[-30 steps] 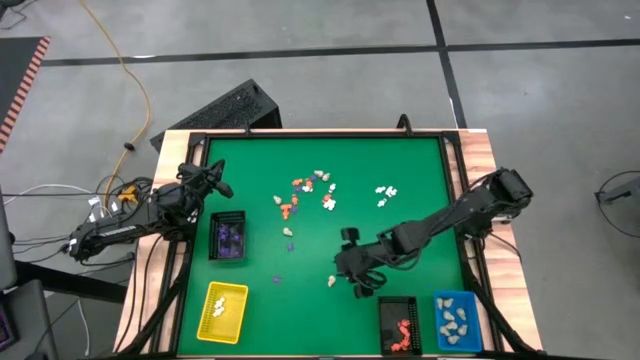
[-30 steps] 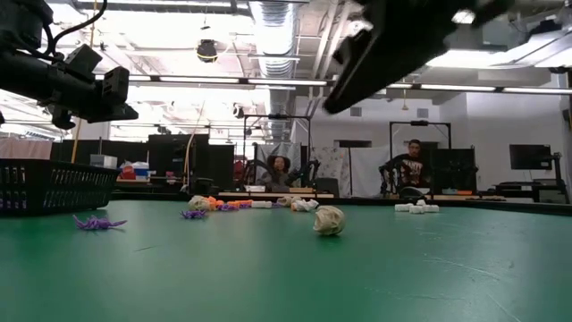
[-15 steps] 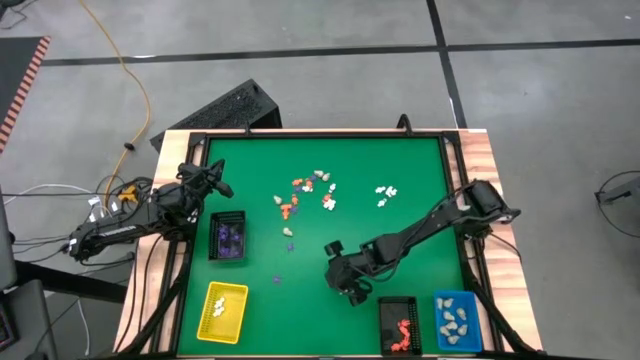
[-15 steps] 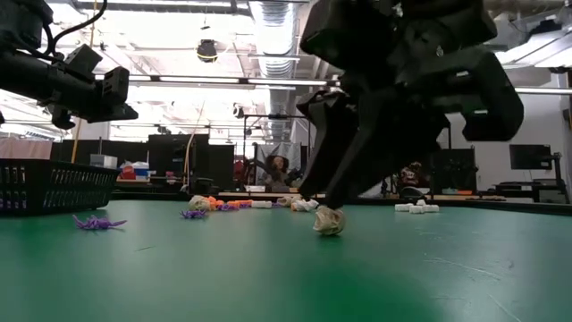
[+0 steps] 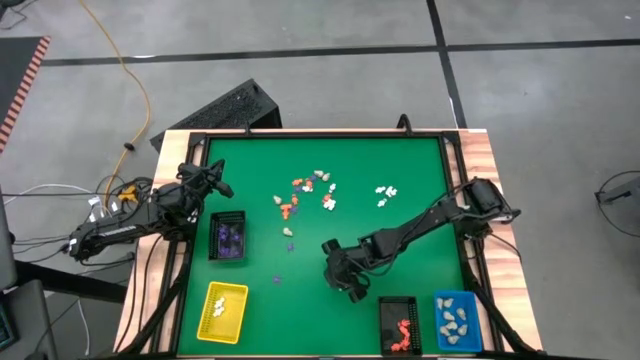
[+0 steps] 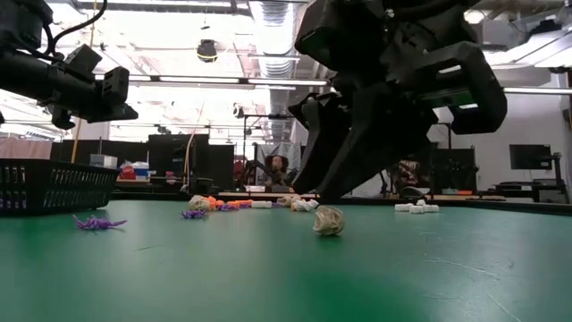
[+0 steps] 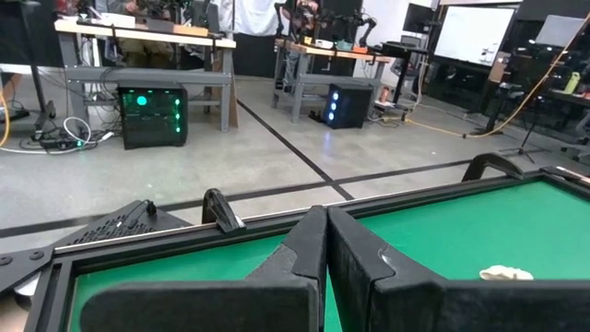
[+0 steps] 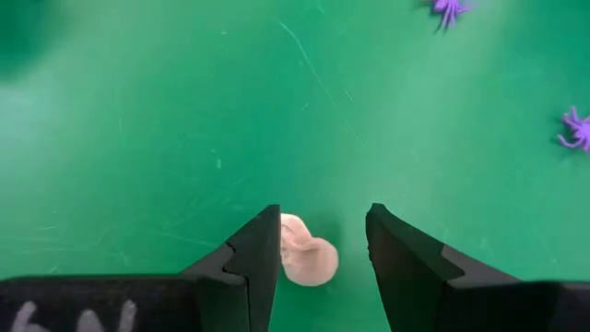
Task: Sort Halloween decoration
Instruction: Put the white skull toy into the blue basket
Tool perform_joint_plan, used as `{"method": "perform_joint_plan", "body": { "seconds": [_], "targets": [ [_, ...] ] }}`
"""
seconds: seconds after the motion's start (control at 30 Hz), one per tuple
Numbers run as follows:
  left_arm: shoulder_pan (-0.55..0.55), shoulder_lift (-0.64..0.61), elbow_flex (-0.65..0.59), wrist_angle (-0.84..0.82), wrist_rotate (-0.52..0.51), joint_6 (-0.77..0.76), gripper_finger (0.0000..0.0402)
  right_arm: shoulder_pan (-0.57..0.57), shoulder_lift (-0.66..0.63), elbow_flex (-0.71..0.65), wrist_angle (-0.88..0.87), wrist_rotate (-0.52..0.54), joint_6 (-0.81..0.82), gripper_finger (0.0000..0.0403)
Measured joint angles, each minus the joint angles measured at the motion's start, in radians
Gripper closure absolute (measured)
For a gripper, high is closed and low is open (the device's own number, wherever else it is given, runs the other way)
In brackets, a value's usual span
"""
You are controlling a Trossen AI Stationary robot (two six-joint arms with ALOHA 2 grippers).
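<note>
A cream-beige figurine [image 8: 307, 254] lies on the green mat [image 5: 400, 160], also seen in the low view [image 6: 329, 220]. My right gripper [image 8: 323, 244] is open and slants down over it, one finger on either side and the tips just above the mat [image 6: 332, 183]; from above the gripper [image 5: 338, 276] hides the figurine. More Halloween decoration lies in a mixed cluster [image 5: 305, 195] and a white group [image 5: 384, 192] farther back. My left gripper [image 7: 326, 242] is shut and level at the table's left far side [image 5: 222, 187], holding nothing.
A black basket with purple pieces [image 5: 228, 238] and a yellow tray [image 5: 222, 310] stand at the left. A black tray with orange-red pieces [image 5: 399, 325] and a blue tray with cream ones [image 5: 455, 320] stand near right. Purple spiders [image 8: 576, 129] lie loose nearby.
My right gripper has come down and shifted a little toward the table's left, rolling at the wrist, until it stands over the cream-beige figurine, which has stayed where it lay.
</note>
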Motion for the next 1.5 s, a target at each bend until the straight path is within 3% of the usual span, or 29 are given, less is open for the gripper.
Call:
{"method": "perform_joint_plan", "body": {
  "seconds": [0.57,1.0,1.23,1.5],
  "targets": [
    [0.0,0.0,0.0,0.0,0.0,0.006,0.0401,-0.004,0.077,0.002,0.009,-0.049,0.008,0.0232],
    [0.0,0.0,0.0,0.0,0.0,0.006,0.0401,-0.014,0.071,0.002,-0.004,-0.043,0.062,0.0359],
    [0.0,0.0,0.0,0.0,0.0,0.005,0.0401,-0.02,0.071,0.001,-0.005,-0.042,0.103,0.0396],
    [0.0,0.0,0.0,0.0,0.0,0.003,0.0401,-0.018,0.075,0.069,-0.119,-0.038,0.117,0.0397]
  ]
}}
